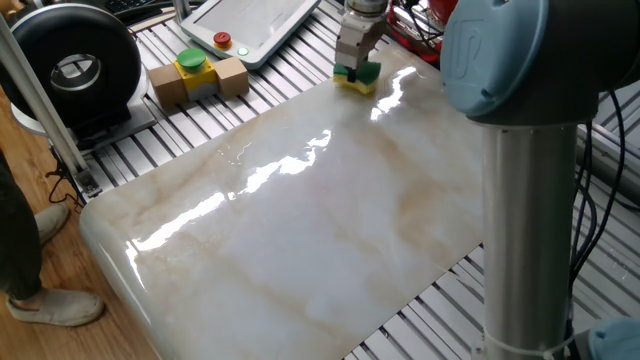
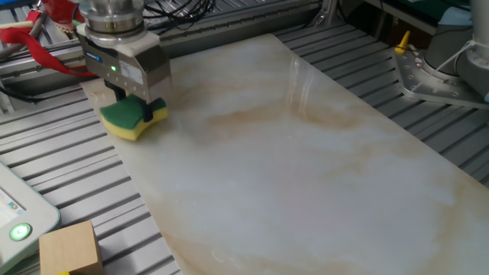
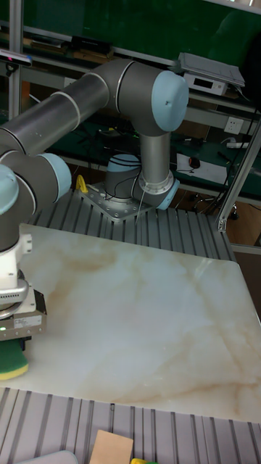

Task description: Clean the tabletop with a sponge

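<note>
A grey ribbed metal bench [image 2: 69,164] carries the tabletop [image 1: 330,230], a glossy white marble-look slab with faint beige veins and rounded corners, laid at a slant across the slats.

The gripper [image 2: 131,98] hangs straight down over one far corner of the slab, its jaws closed narrow on the sponge [image 2: 134,118], pinching it across the short width. The sponge sits directly under the claw, green scouring layer up and yellow foam down, and its underside appears to touch the marble, though contact cannot be confirmed from these views. Its long axis runs roughly crosswise to the jaws, parallel to the slab's near short edge. In the tall fixed view the sponge [image 3: 13,360] lies at the slab's lower left edge, close beside the slats.

Outward from there, nearly the whole slab stretches away from the claw: the unwiped expanse lies toward the arm's own base [image 3: 127,199] and along the long side. So the coming stroke, in my judgement, has to carry the sponge inward across the marble, not further toward the edge, where it would slide off onto the slats.

Beyond the corner lie red cables [image 2: 46,34], and beside one long side of the slab a wooden block [image 2: 69,248] and a pendant with a lit green button [image 2: 19,231].
</note>
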`<action>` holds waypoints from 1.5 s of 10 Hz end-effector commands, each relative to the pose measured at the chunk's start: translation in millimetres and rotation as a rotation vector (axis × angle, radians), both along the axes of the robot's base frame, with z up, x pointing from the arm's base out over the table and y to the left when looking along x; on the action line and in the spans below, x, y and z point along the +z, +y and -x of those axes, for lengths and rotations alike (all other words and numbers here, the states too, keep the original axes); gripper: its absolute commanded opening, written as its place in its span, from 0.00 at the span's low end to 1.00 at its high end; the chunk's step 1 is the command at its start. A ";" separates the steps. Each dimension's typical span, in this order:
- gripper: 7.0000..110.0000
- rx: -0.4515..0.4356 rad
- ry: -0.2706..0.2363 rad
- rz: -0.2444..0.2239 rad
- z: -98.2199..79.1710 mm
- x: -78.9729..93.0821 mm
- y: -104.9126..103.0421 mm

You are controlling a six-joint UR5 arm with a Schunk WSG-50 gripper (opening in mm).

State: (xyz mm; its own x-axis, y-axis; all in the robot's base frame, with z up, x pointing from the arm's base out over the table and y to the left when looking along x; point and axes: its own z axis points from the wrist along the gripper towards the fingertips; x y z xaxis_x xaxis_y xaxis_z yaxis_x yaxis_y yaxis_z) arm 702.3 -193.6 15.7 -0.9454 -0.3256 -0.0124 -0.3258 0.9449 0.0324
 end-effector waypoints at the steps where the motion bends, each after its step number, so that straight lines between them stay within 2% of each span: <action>1: 0.00 -0.043 -0.003 -0.027 -5.2 -9.1 21.9; 3: 0.00 -0.064 -0.002 -0.035 -8.9 -7.8 36.2; 8: 0.00 -0.076 0.009 -0.030 -9.7 -6.2 46.8; 11: 0.00 -0.104 0.017 -0.007 -12.0 -9.5 63.4; 15: 0.00 -0.118 0.023 0.024 -12.0 -4.4 80.1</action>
